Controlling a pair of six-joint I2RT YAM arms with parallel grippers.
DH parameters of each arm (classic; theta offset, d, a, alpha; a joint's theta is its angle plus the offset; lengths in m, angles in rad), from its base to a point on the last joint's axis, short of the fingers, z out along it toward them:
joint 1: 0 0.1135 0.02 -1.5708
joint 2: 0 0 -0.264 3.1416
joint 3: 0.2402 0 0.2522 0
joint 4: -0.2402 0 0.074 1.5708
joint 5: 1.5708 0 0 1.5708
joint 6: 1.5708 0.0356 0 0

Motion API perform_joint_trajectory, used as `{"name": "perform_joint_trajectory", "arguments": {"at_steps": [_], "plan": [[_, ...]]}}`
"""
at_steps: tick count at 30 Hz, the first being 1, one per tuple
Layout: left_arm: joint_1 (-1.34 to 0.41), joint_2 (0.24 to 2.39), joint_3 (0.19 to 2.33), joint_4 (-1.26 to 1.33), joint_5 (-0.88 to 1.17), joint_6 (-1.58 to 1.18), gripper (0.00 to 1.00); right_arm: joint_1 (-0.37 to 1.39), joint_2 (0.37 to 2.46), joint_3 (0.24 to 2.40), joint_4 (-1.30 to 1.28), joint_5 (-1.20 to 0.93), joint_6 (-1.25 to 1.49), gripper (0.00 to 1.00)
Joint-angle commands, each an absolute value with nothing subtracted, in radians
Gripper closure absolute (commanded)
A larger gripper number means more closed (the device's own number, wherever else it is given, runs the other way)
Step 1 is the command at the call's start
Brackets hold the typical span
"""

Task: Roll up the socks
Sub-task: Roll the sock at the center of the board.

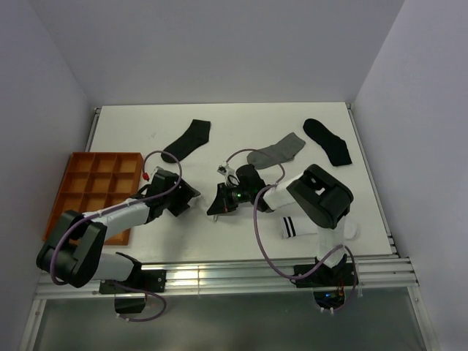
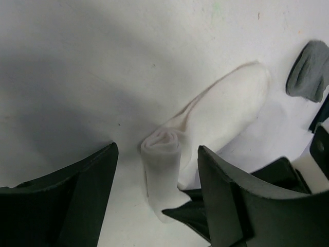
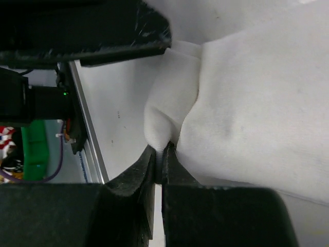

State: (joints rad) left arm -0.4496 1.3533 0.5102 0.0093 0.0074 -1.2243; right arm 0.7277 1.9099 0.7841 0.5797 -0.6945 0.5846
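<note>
White tabletop (image 1: 219, 117), plain walls round it, orange tray (image 1: 80, 183) at left of the top view. Plain white sock (image 2: 226, 108) lies at ctr of the table btwn my two wrists. In the left wrist view it runs from upper right down to a rolled end (image 2: 163, 144) at ctr-bottom; only part is rolled, the rest lies flat.

My left gripper (image 2: 158, 152) is released, fingers wide either side of that roll, not touching it. My right gripper (image 3: 162, 154) is clenched on a pinch of the same sock's cloth, lower ctr of the right wrist view.

Others wait: striped sock (image 1: 291, 227) lower right, grey sock (image 1: 276, 151) above ctr, black sock (image 1: 189, 139) upper left-ctr, second black sock (image 1: 327, 140) upper right.

Handling, as I judge it: v. light, soft, limp, no stiffness, so the roll prob. springs loose if nothing holds it. Not fragile. The whole thing may slide on the smooth top if pushed. Best hold imo: close left across the roll's sides, low near the table, w/ right holding the cloth taut.
</note>
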Motion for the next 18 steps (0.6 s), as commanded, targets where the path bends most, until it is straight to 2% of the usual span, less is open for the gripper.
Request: {"name": "perform_joint_trajectory", "arguments": {"at_steps": [1,7,18], "plan": [[-0.494,1.402,0.460,-0.077,0.020,-1.249,0.29,0.700,1.956,0.776,0.682,-0.775,0.682,1.00],[-0.529,1.436,0.457,-0.074,0.015,-1.256,0.33,0.654,2.012,0.741,0.819,-0.830,0.802,1.00],[-0.534,1.491,0.453,-0.098,-0.031,-1.259,0.41,0.621,2.046,0.768,0.759,-0.824,0.831,0.99]]}}
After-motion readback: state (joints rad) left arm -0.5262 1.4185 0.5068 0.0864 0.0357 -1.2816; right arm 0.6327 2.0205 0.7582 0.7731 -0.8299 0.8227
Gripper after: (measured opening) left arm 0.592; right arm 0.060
